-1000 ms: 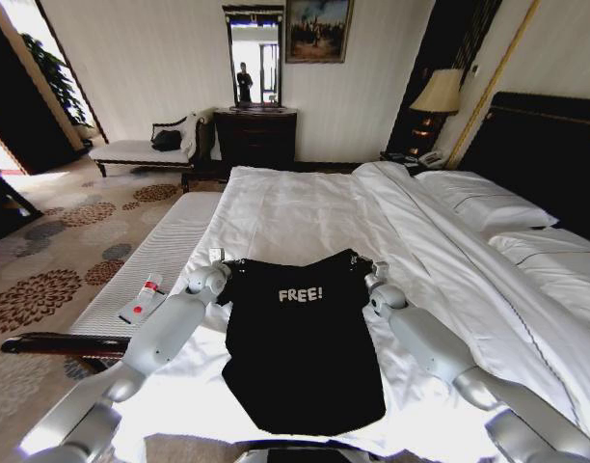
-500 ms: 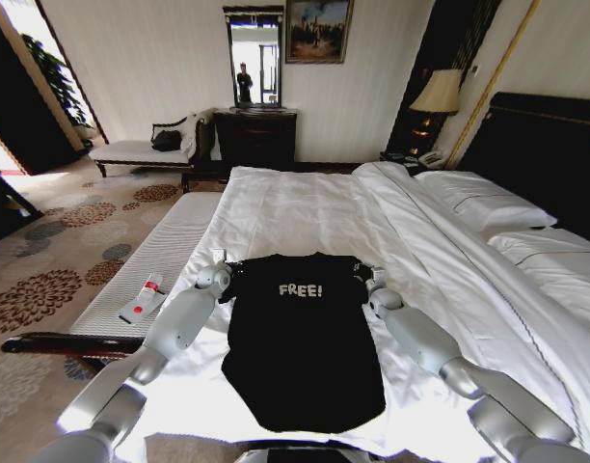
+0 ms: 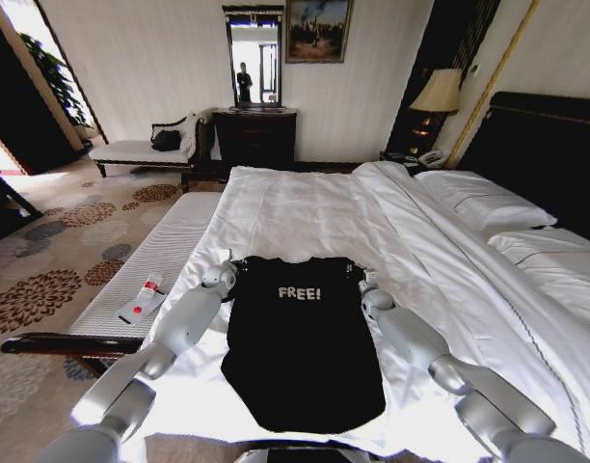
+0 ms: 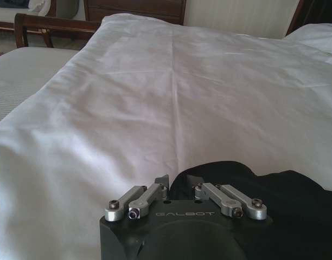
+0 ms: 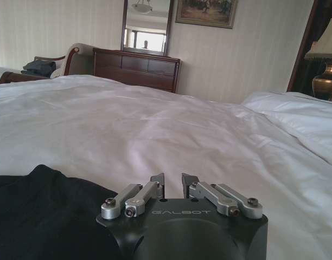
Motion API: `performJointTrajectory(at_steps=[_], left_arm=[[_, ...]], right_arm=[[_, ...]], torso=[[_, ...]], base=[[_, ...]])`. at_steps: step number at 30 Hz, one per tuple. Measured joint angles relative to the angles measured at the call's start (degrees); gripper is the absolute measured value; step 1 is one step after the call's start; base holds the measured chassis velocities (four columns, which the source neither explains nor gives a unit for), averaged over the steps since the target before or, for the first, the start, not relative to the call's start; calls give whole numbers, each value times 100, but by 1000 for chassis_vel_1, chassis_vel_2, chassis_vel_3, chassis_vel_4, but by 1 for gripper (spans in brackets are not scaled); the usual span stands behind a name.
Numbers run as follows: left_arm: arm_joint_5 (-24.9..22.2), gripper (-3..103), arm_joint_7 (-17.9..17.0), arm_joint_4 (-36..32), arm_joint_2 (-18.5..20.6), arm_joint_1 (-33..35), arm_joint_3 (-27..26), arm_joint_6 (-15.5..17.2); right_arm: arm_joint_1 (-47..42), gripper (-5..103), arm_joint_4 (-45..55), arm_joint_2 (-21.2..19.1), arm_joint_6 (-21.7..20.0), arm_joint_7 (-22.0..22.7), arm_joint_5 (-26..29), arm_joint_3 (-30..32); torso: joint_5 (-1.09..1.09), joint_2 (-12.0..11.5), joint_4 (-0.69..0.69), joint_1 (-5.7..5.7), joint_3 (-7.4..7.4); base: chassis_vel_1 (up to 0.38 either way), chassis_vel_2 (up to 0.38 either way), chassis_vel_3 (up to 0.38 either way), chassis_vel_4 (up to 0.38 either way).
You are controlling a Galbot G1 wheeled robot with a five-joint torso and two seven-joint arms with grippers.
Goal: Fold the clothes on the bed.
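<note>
We see the bed [image 3: 305, 207] first, its white sheets spread wide across the room, with the dark headboard [image 3: 555, 154] and white pillows [image 3: 488, 207] on its right side. A long white-cushioned surface [image 3: 165, 256] runs along the bed's left edge.

On the near part of the bed lies the black T-shirt [image 3: 300, 362]. It is spread flat on the sheet, front up, with its collar end pointing away from us and its hem nearest to us. It covers only a small part of the bed.

Our two arms reach forward, one along each side of the shirt. The left pincer [image 3: 221, 277] sits at the shirt's left shoulder. In the left wrist view black cloth bunches right at its tip, and we cannot tell whether it grips the cloth or not. The right pincer [image 3: 362, 283] sits at the right shoulder, low over the sheet. Its fingers [image 5: 157, 184] stand narrowly apart with bare white sheet showing through the gap, and the black cloth lies just beside it, not in its grip.

Small white "FREE!" lettering [image 3: 300, 292] crosses the chest between the two pincers. A small red-and-white item [image 3: 143, 301] rests on the cushioned surface, well apart from the shirt.
</note>
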Motion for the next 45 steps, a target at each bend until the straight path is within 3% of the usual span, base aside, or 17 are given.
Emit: performJointTrajectory(at_steps=[1,3,5,6,7,8,10,13,17,18,19,21,22,25,33,38,45], left_arm=[[-69,24,-27,-92,67,36,-15,0],[-183,34,-70,-357,268,148,-132,3],[-213,40,-81,-434,315,182,-176,4],[-292,40,-99,-596,388,236,-262,13],[-481,51,-151,-923,496,325,-438,31],[-618,51,-207,-1169,560,387,-559,34],[-685,56,-228,-1324,598,429,-640,35],[-990,73,-436,-2333,872,748,-1126,-27],[-1220,78,-559,-2959,1041,877,-1340,-138],[-1403,89,-557,-3598,1289,977,-1533,-249],[-1458,89,-528,-3892,1464,1016,-1635,-288],[-1660,97,-472,-4648,2038,1126,-1963,-320],[-1660,97,-472,-4648,2038,1126,-1963,-320],[-2073,100,-503,-5281,2414,1304,-2373,-320],[-2118,100,-546,-6061,2532,2135,-3028,-230],[-1995,100,-554,-6319,2490,2562,-3170,-191],[-1783,100,-580,-6383,2471,2759,-3317,-118]], right_arm=[[-22,24,64,-39,-18,35,11,41],[-122,36,339,-215,-89,159,117,233],[-163,36,441,-268,-101,182,160,300],[-248,41,663,-366,-135,225,259,440],[-436,46,1162,-559,-221,300,487,727],[-580,51,1497,-676,-279,346,648,913],[-674,51,1702,-747,-326,368,762,1029],[-1513,68,2865,-1126,-742,564,1609,1910],[-2244,79,3515,-1301,-1097,810,2205,2552],[-2722,84,3991,-1409,-1336,1012,2649,3007],[-2866,90,4130,-1441,-1430,1069,2839,3151],[-3322,98,4679,-1512,-1946,1270,4057,3631],[-3322,98,4679,-1512,-1946,1270,4057,3631],[-3819,100,5064,-1395,-2507,1521,4873,4012],[-4002,100,4870,-907,-2674,1721,5359,4007],[-3591,100,4346,-680,-2537,1558,5343,3813],[-3246,100,3803,-577,-2501,1411,5161,3651]], torso=[[-1,0,0,0,0],[0,1,0,0,0],[0,0,1,-1,0],[0,0,1,-1,0],[0,0,0,0,0],[-2,0,0,0,0],[-1,0,-1,0,0],[-2,1,1,-1,-1],[3,1,-3,-2,-1],[-5,1,-10,-3,-2],[-3,1,-11,-3,-2],[4,2,3,-4,-3],[4,2,3,-4,-3],[-3,2,5,-3,-2],[1,2,-2,-2,-1],[-1,1,3,0,0],[-1,1,-2,0,0]], base=[[0,0,0,0],[0,0,0,0],[0,0,0,0],[0,0,0,0],[0,0,0,0],[0,0,0,0],[0,0,0,0],[0,0,0,0],[0,0,0,0],[0,0,0,0],[0,0,0,0],[0,0,0,0],[0,0,0,0],[0,0,0,0],[0,0,0,0],[0,0,0,0],[0,0,0,0]])
